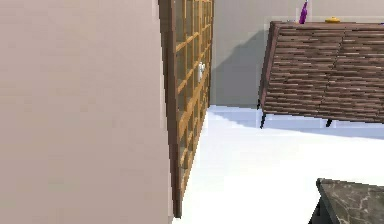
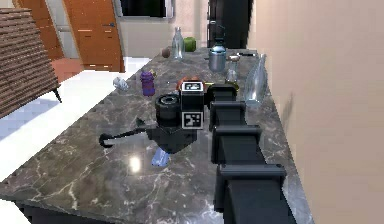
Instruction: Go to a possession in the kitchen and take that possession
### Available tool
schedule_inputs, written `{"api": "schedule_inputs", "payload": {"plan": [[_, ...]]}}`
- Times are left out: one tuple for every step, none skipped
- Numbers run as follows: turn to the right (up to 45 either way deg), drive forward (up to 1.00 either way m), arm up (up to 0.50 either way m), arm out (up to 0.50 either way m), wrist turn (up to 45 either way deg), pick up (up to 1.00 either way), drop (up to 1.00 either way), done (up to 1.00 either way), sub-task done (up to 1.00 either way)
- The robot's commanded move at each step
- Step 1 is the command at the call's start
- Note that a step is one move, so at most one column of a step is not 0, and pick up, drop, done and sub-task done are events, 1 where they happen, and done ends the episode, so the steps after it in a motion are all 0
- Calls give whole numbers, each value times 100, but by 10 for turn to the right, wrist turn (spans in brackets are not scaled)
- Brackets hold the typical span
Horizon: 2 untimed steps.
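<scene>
- Task item: which thing on the table [image 2: 70,150] is the possession cannot be told. Two small things lie closest to the hand [image 2: 110,138]: a small bluish object [image 2: 158,158] at its 7 o'clock and a small pale object [image 2: 133,163] at its 10 o'clock. Both rest on the dark marble top.
- Hand: it is at the far end of the arm [image 2: 240,150], over the middle of the table, with the fingers [image 2: 120,135] pointing toward 9 o'clock. Whether the fingers are apart or together cannot be told, nor whether the hand holds anything.
- Near field, arm side view: a purple cup [image 2: 148,83] stands at the hand's 11 o'clock. A small box with a red top [image 2: 190,88] is just beyond the arm's white markers.
- Far end of table: a round green object [image 2: 177,45], a grey pot [image 2: 217,56], a jar [image 2: 232,68] and a clear bottle [image 2: 256,80] stand between 1 and 2 o'clock.
- Background, arm side view: orange-brown doors [image 2: 95,35] at 11 o'clock; a slatted sideboard [image 2: 20,65] at 10 o'clock.
- Forward view: a beige wall [image 1: 80,110] takes the left half, with a wooden door at its edge. A purple vase [image 1: 303,13] stands on the sideboard at 1 o'clock.
</scene>
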Motion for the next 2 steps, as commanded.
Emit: {"api": "schedule_inputs", "payload": {"plan": [[0,0,0,0,270,0,0,0,0],[0,0,-16,0,0,0,0,0,0]]}}
